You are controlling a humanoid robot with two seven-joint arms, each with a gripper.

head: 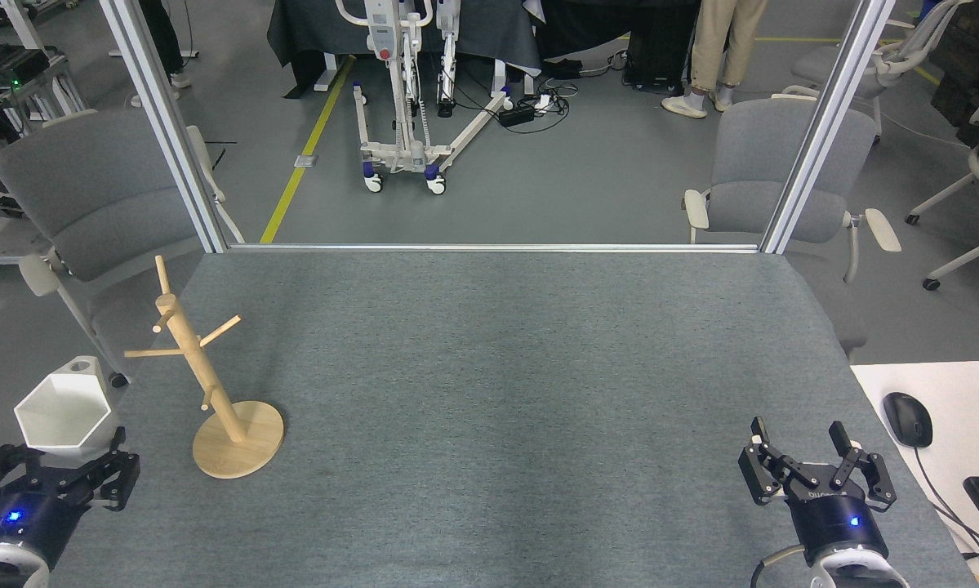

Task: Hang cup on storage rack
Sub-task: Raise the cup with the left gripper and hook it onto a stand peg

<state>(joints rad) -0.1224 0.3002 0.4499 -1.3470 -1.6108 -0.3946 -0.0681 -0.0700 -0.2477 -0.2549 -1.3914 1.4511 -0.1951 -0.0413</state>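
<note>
Matte white and faceted, the cup (64,408) is held in the left pincer (48,474) at the near left corner of the scene, out past the left edge of the tabletop (489,392). The cup's hexagonal mouth is turned upward and toward the viewer, and its handle ring is seen at the far side. The dark fingers (117,478) are closed around the cup's lower body, with the wrist pointing away from the near edge.

The storage rack (203,384) is stood on the tabletop just to the right of the cup, apart from it; its post is seen slanting toward the far left, its thin pegs are bare, and its round base lies near the left edge.

The right pincer (816,469) is kept low at the near right corner, fingers spread wide and nothing held between them, pointed toward the far side.

The wide middle of the grey tabletop is left free between the two arms. The far edge is bounded by a metal frame (489,247).
</note>
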